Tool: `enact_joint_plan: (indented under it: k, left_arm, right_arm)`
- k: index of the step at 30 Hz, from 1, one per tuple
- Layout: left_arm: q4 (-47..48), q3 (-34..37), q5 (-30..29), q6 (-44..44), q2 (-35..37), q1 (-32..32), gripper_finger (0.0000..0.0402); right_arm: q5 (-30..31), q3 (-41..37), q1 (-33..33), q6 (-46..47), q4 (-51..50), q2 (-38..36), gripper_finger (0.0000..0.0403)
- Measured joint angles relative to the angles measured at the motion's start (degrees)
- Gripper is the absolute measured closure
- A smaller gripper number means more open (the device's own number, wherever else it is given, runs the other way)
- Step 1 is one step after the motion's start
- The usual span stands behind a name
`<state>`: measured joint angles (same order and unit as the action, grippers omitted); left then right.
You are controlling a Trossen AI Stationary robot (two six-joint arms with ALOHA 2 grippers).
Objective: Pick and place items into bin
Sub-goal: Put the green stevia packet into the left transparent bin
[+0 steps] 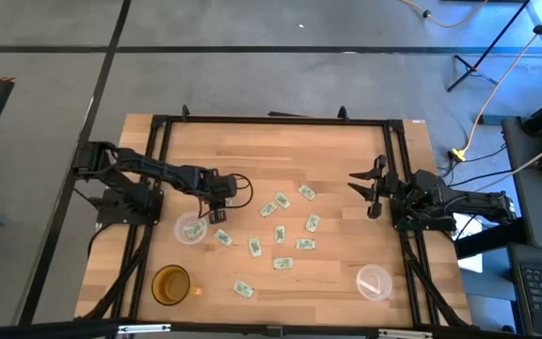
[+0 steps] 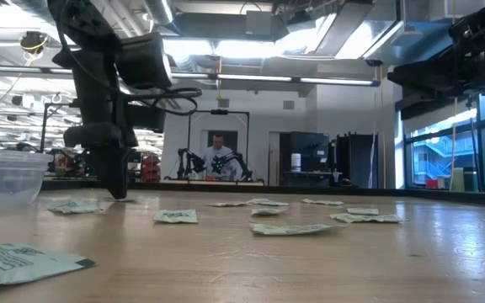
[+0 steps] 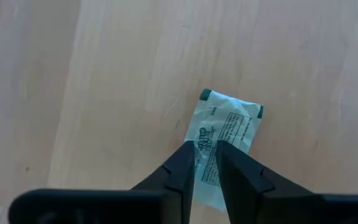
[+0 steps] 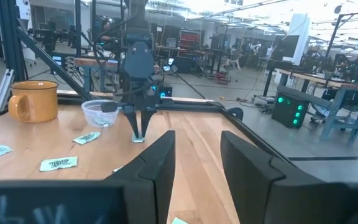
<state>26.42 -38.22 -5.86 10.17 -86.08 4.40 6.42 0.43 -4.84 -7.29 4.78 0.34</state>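
Near the table's (image 1: 346, 282) left edge, beside the clear cup (image 1: 192, 229), the left gripper (image 3: 205, 163) has its fingers nearly together, closing over a packet (image 3: 225, 134) lying flat. It looks light, thin and limp; an edge grip suits it. The right gripper (image 4: 196, 163) waits, fingers apart, near the right edge.

You've got pale green and white packets (image 1: 281, 263) with dark green corners and printed text (see the one (image 3: 222, 140) between the black left gripper (image 3: 205, 163) fingers), light wood-grain table (image 1: 337, 155), yellow mug (image 1: 170, 284), clear cups (image 1: 374, 282).
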Motion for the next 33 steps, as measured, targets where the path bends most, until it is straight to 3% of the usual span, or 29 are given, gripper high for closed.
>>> enact_joint_plan:
  k: [15,24,33]
  left_arm:
    - [0.5,-0.1,0.0,-0.4,0.3,-0.1,0.0398]
    - [3.9,-3.3,2.5,-0.4,3.3,-0.1,0.0399]
    - [8.9,-8.5,7.1,4.4,11.0,-3.4,0.0399]
  right_arm:
    - [0.0,0.0,0.0,0.8,-0.4,0.0,0.027]
    - [0.0,0.0,0.0,0.8,-0.4,0.0,0.027]
    - [0.0,0.0,0.0,1.0,-0.4,0.0,0.027]
